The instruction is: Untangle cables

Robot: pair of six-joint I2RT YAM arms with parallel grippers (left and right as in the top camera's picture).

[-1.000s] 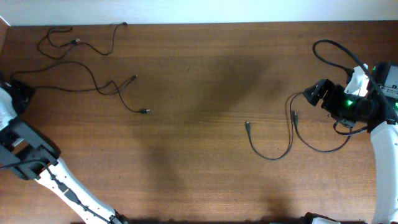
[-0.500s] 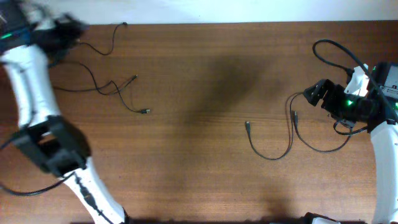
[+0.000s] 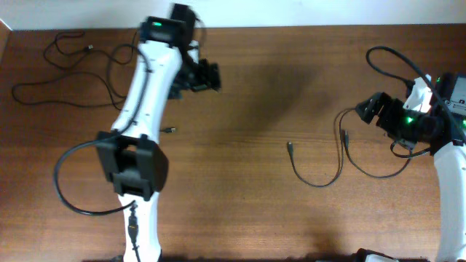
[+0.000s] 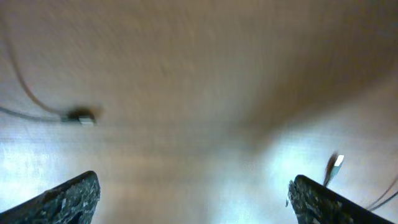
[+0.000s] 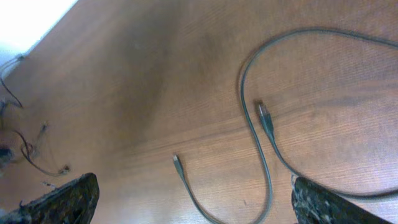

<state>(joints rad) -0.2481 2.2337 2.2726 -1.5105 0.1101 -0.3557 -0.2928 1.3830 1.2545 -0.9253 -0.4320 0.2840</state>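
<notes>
A brown wooden table (image 3: 240, 218) is filling the view, and a white wall (image 3: 291, 11) is showing along its far edge. The left arm (image 3: 142, 116) is lying long across the table. The left gripper (image 3: 207, 76) is hanging over bare wood. Its fingers (image 4: 68, 196) are standing wide apart, and nothing is sitting between them. A bunch of cables (image 3: 73, 76) is lying in loose loops off to one side of this gripper, well apart from it. The left wrist view is looking blurry. A small plug (image 4: 81, 116) is showing ahead of the fingers on one side. A shiny tip (image 4: 336, 162) is showing ahead on the other side. Neither one is touching the gripper.

The right gripper (image 5: 193, 199) is hanging over the other end of the table. Its fingers (image 5: 62, 199) are also standing wide apart and holding nothing. Two loose cables (image 5: 244, 93) are lying flat on the wood just in front of it, curving side by side. One plug end (image 5: 264, 115) is lying close ahead of the fingers. Another plug end (image 5: 178, 163) is lying nearby, beside it. A thick black cord (image 3: 386, 54) is looping off the right arm behind the gripper.
</notes>
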